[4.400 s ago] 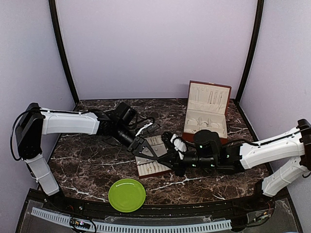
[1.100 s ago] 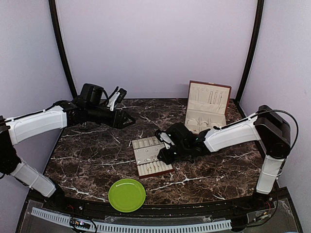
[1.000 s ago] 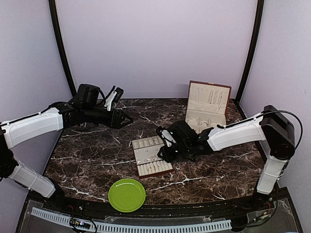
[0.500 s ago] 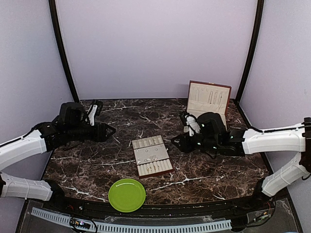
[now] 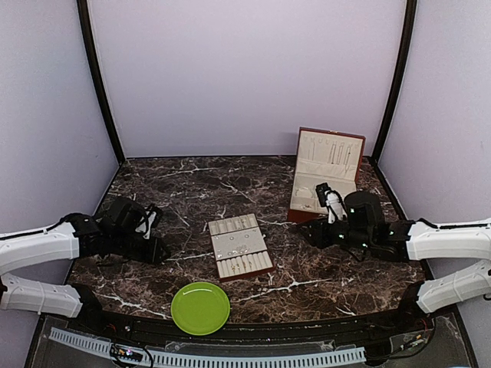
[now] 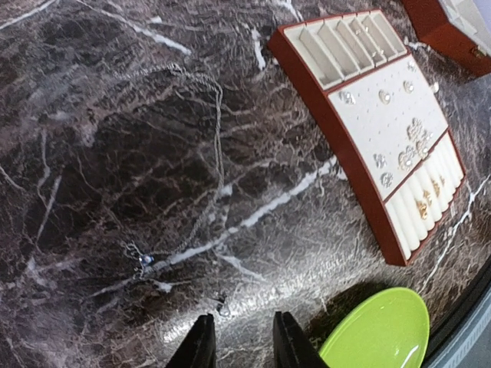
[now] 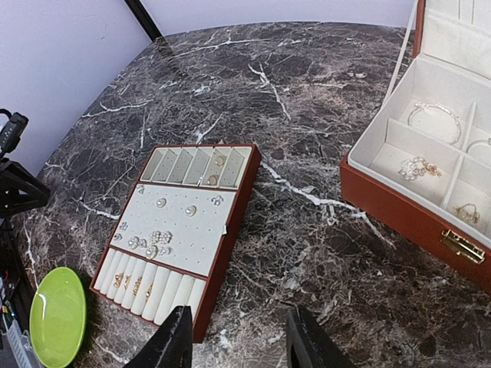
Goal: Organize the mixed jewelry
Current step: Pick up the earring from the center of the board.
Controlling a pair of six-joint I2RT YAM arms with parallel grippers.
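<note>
The mixed jewelry is partly on the cream-lined tray, with silvery studs on its middle pad and small rings in its rolls. A thin chain with a small pendant lies loose on the marble, and a tiny piece lies just ahead of my left gripper. That gripper is open and empty, low over the table at the left. My right gripper is open and empty, right of the tray and near the box.
The reddish-brown box stands open at the back right, with bracelets in its compartments above its front wall. A green plate lies at the near edge and also shows in both wrist views.
Both arms have drawn back from the tray. The left arm swung out and down to the near left, the right gripper pulled back to the right. Both stay empty.
</note>
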